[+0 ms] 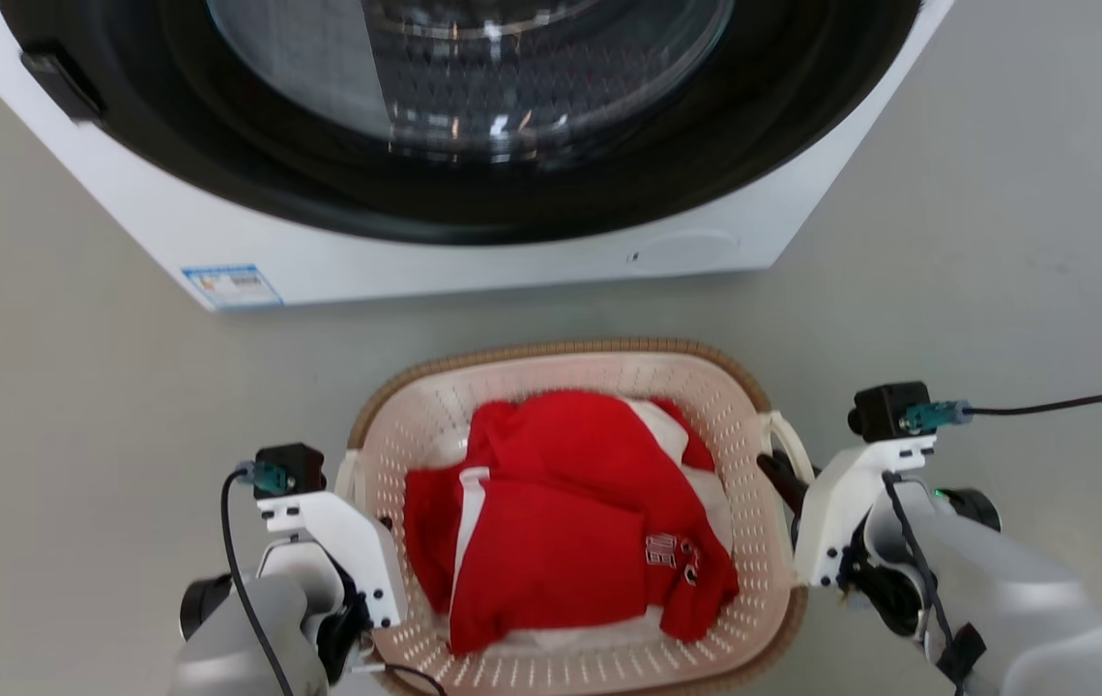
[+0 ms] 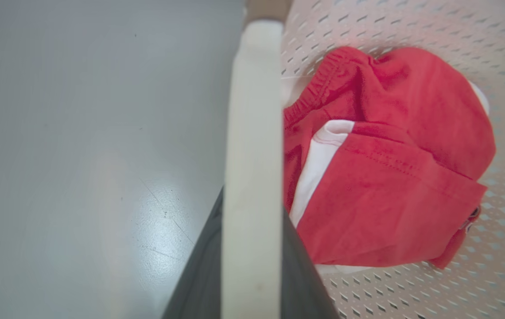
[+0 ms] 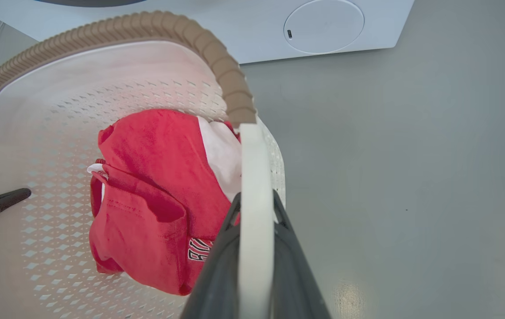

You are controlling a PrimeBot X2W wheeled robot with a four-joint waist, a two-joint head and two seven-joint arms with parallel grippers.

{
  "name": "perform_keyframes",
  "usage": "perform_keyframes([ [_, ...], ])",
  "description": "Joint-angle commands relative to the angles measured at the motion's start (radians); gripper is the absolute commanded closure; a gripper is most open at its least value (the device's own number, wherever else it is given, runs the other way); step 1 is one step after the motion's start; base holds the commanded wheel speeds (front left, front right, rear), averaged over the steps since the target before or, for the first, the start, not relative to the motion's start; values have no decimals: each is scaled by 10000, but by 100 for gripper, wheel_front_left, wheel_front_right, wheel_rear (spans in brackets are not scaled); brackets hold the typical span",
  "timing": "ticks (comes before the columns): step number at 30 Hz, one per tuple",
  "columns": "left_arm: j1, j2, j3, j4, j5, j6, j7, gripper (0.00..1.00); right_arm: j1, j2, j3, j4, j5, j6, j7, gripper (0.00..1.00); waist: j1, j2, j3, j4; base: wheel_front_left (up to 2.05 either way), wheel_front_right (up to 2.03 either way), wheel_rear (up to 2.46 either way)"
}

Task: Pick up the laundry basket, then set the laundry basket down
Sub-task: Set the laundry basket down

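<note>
The laundry basket (image 1: 570, 362), cream-white and perforated with a tan braided rim, is held up before me above the grey floor, holding red and white clothes (image 1: 570, 512). My left gripper (image 1: 362, 507) is at its left loop handle; in the left wrist view the white handle (image 2: 252, 133) runs between the dark fingers (image 2: 203, 266). My right gripper (image 1: 785, 480) grips the right loop handle (image 3: 254, 177), one dark finger (image 3: 217, 266) on each side of it. Across the basket wall (image 3: 102, 75), a fingertip of the left gripper (image 3: 0, 206) pokes through the far handle.
A white front-loading washing machine (image 1: 474, 251) with a dark round door (image 1: 474, 116) stands just beyond the basket. Bare grey floor (image 1: 996, 242) spreads to both sides. A black cable (image 1: 1063, 404) trails from the right wrist camera.
</note>
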Motion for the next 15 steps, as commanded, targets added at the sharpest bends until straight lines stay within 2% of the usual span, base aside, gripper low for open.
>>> perform_keyframes([
  [1, -345, 302, 169, -79, 100, 91, -181, 100, -86, -179, 19, -116, -87, 75, -227, 100, 0, 0, 378, 117, 0, 0, 0],
  [15, -1339, 167, -77, -79, 361, 401, -1629, 100, -609, -338, 66, -253, -38, 75, -1626, 100, 0, 0, 2367, 409, 0, 0, 0],
])
